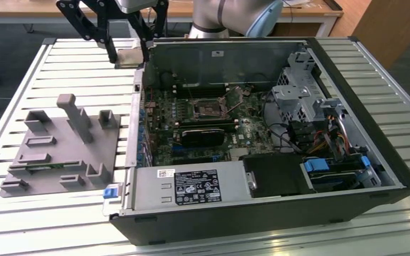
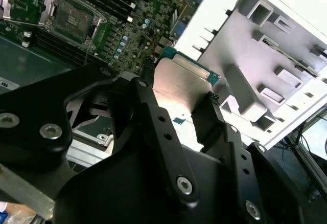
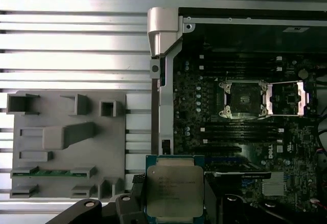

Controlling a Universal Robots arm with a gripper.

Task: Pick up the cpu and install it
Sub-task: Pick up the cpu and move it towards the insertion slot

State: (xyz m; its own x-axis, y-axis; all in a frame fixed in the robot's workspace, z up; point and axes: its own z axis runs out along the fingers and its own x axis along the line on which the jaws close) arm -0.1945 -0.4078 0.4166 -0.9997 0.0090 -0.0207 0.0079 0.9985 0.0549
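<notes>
gripper (image 1: pixel 128 56) clamps cpu (image 3: pixel 174 197), case (image 1: pixel 362 208) open — socket (image 3: pixel 243 98) inside

The cpu (image 3: pixel 174 191) has a silver-grey top with a green rim. The hand (image 1: pixel 128 55) is black, the slatted table (image 1: pixel 20 80) white-striped, and the fixture (image 1: pixel 70 160) plain grey.

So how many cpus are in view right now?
1. The cpu sits clamped in the gripper, by the side wall of the open case. The socket on the motherboard looks empty. Another could be hidden inside the case.
</notes>
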